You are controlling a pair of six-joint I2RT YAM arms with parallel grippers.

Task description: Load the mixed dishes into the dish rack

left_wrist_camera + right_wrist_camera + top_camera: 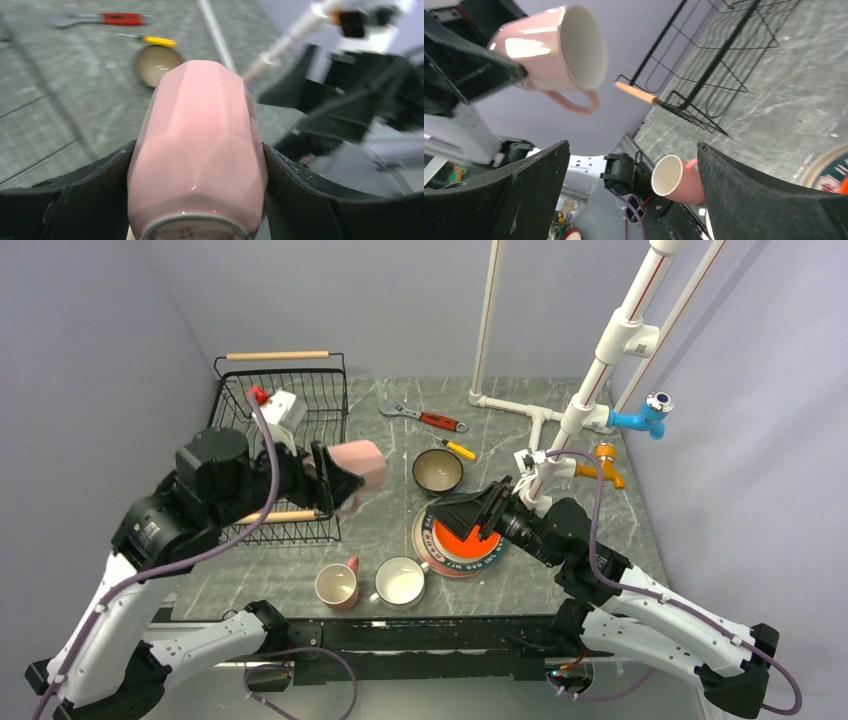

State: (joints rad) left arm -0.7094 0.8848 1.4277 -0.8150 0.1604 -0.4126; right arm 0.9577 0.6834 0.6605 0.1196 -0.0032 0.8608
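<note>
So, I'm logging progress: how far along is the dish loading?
Done: nothing visibly in the dish rack, though the left arm hides part. In hand: the left tool grips a pink mug, lifted beside the rack. Left: second pink mug, white mug, bowl, and orange-red plate stacked on the lettered and pinkish plates under the open right tool.

Three mugs in all: two pink, the raised pink mug [362, 465] at the left and the other pink mug [337, 586] on the near tabletop [380, 530], plus one white mug [400, 581]. One dark-rimmed beige-brown bowl [437, 471]. Three stacked plates: one orange-red plate [457, 538] on one lettered-rim plate [438, 558] on one pinkish plate. One dish rack [300, 400] with two wooden handles. Two tools at the far side: one wrench [425, 418], one screwdriver [456, 448].
</note>
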